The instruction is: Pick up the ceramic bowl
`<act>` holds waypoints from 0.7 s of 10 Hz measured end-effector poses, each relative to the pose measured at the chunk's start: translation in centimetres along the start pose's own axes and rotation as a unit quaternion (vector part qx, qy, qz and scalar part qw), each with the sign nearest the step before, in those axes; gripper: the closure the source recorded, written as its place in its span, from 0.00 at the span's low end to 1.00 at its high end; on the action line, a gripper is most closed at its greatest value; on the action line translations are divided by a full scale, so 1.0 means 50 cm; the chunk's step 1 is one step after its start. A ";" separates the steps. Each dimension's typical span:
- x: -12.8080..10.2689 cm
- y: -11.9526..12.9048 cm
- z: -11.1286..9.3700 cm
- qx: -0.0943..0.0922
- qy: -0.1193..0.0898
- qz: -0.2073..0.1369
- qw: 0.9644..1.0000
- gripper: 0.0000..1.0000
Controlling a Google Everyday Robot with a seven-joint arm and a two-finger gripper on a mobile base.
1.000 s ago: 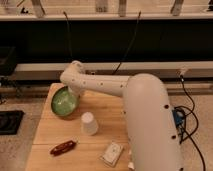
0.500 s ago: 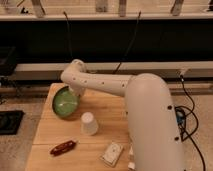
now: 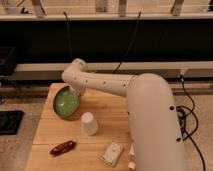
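Note:
The ceramic bowl (image 3: 64, 103), light green inside with a darker rim, is at the back left of the wooden table (image 3: 107, 107). It stands tilted, its upper right rim raised. My gripper (image 3: 75, 92) sits at that raised rim, at the end of the white arm that reaches in from the right. It is shut on the rim. The wrist hides most of the fingers.
An upturned white cup (image 3: 89, 123) stands just right of and in front of the bowl. A reddish-brown packet (image 3: 63, 147) and a white packet (image 3: 112, 153) lie near the front edge. Black cables (image 3: 192, 117) lie on the floor at the right. A dark shelf wall runs behind the table.
The bowl now sits more tilted, its right rim raised at the gripper. The arm has barely moved.

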 end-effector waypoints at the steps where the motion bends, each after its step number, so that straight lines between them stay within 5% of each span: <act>1: 0.004 0.006 -0.011 0.002 0.003 0.001 1.000 0.97; 7: 0.014 0.030 -0.040 0.007 0.013 -0.011 1.000 0.97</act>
